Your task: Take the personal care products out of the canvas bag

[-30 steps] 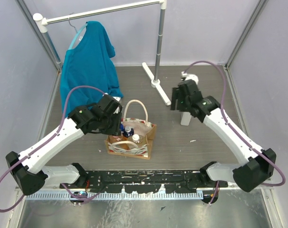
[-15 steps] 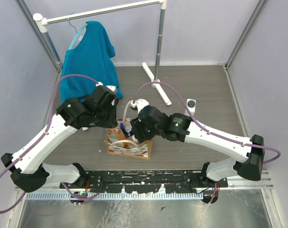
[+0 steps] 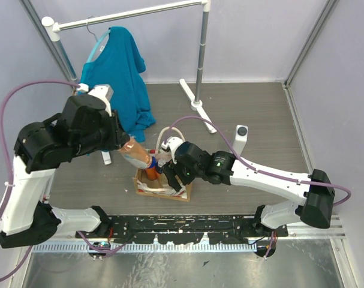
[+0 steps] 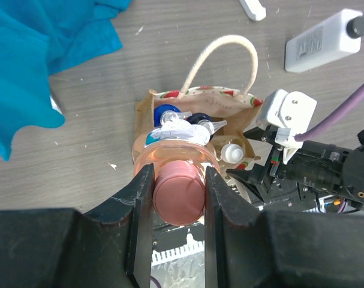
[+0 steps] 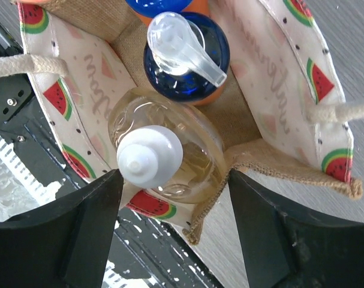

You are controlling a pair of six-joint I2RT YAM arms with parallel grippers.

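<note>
Left wrist view: the left gripper [image 4: 179, 174] pinches a pink bottle [image 4: 179, 195] by its cap, both fingers pressed against it. The bag [image 4: 213, 92] lies beneath and a little ahead of the fingertips. The step in hand looks to be carrying this bottle clear. To do that well, grip firmly and swing the arm outward from the bag before lowering, steering wide of the rope handle [image 4: 220, 51]. That arm stands high, elbow raised, wrist pointing down at a slant.

The right gripper [image 5: 173, 180] is spread wide, its fingers on either side of an amber bottle [image 5: 170, 162] directly below them inside the bag. A blue-capped pump bottle [image 5: 182, 51] sits just beyond. Whether the fingers touch the amber bottle, I cannot tell. The right arm reaches low across, wrist bent down over the bag's opening.
</note>
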